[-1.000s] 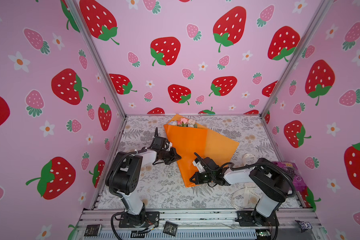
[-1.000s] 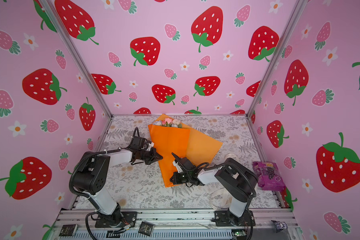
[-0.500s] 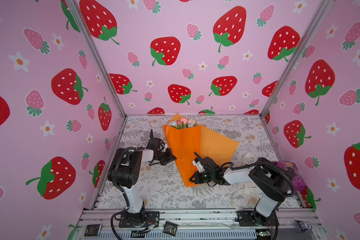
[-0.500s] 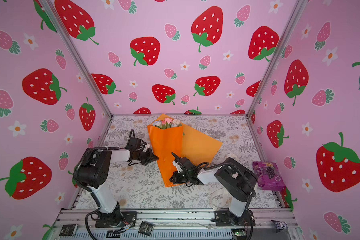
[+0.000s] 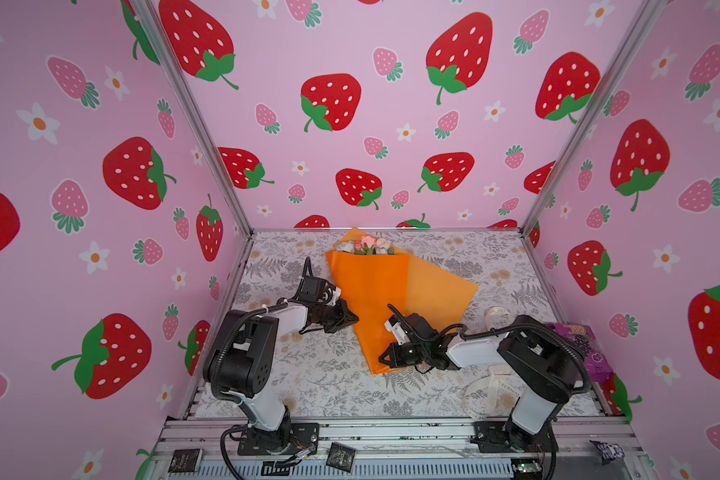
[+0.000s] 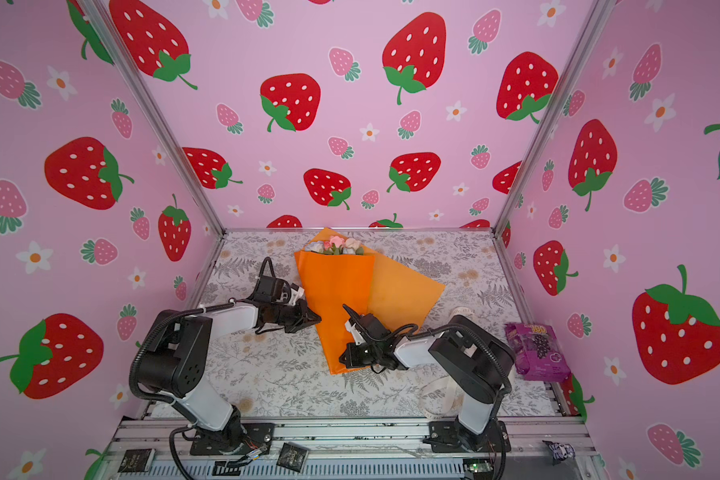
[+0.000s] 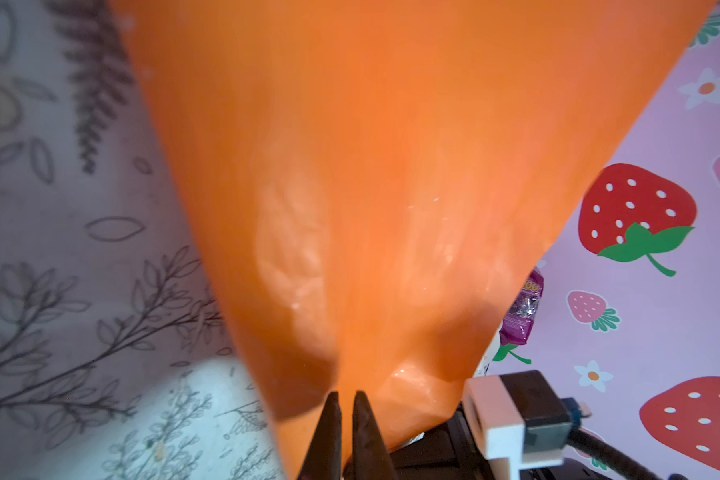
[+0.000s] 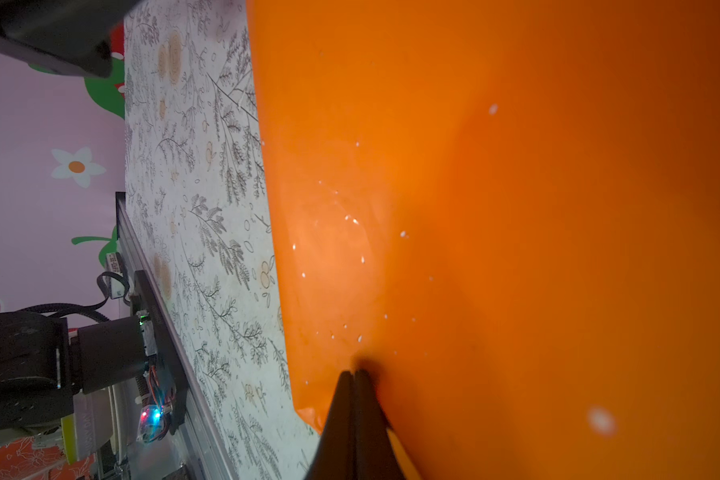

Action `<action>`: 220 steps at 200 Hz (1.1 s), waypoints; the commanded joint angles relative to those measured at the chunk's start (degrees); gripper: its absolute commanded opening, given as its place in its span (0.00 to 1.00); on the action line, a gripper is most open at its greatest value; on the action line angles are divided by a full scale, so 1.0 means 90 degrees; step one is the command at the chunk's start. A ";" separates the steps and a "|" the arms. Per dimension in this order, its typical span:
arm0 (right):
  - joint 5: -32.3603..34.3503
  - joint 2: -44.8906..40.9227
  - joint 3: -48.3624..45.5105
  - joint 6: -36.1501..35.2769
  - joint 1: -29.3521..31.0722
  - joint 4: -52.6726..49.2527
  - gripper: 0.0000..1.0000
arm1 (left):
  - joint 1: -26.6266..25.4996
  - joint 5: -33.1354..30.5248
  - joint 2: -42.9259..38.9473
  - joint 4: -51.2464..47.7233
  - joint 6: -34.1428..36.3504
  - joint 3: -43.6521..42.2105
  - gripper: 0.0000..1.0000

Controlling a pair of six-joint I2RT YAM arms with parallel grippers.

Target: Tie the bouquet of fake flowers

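Bouquet of fake flowers (image 5: 371,245) lies toward the counter's (image 5: 292,374) back edge; we note left end effector (image 5: 352,318) and right end effector (image 5: 385,359) still pinching its orange wrap (image 5: 375,291), fold held, tying not begun.

Bouquet (image 5: 375,291) blocks centre — mat (image 5: 308,374) (front-left) lies open.
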 commanded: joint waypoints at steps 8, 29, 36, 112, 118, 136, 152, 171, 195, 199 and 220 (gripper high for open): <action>0.0403 0.0213 -0.0100 0.0050 -0.0054 -0.0727 0.00 | 0.0007 -0.0058 0.0281 -0.0105 0.0104 0.0041 0.07; 0.0389 0.0252 -0.0097 0.0057 -0.0054 -0.0722 0.00 | 0.0090 -0.0499 0.0352 -0.0652 0.0406 0.0256 0.07; 0.0384 0.0261 -0.0086 0.0062 -0.0054 -0.0715 0.00 | 0.0148 -0.0566 0.0373 -0.0676 0.0407 0.0272 0.07; 0.0323 0.0317 -0.0062 0.0023 -0.0054 -0.0734 0.00 | 0.0736 -0.0080 0.1359 -0.0251 0.0136 0.1609 0.15; 0.0327 0.0319 -0.0061 0.0014 -0.0053 -0.0744 0.00 | 0.0733 -0.0081 0.1442 -0.0305 0.0137 0.1761 0.15; 0.0322 0.0328 -0.0059 0.0013 -0.0062 -0.0744 0.00 | 0.0770 -0.0243 0.1663 -0.0375 0.0062 0.2023 0.16; 0.0307 0.0334 -0.0061 -0.0005 -0.0064 -0.0744 0.00 | 0.0862 -0.0273 0.1892 -0.0263 -0.0082 0.2208 0.16; 0.0317 0.0328 -0.0095 0.0010 -0.0064 -0.0737 0.00 | 0.0959 -0.0313 0.2129 -0.0262 -0.0118 0.2510 0.16; 0.0323 0.0298 -0.0114 -0.0001 -0.0063 -0.0734 0.00 | 0.1195 -0.0347 0.2457 -0.0368 -0.0136 0.3016 0.16; 0.0322 0.0304 -0.0119 -0.0005 -0.0061 -0.0734 0.00 | 0.1237 -0.0337 0.2524 -0.0394 -0.0136 0.3126 0.16; 0.0317 0.0316 -0.0117 -0.0004 -0.0063 -0.0734 0.00 | 0.1415 -0.0376 0.2929 -0.0779 0.0037 0.3838 0.16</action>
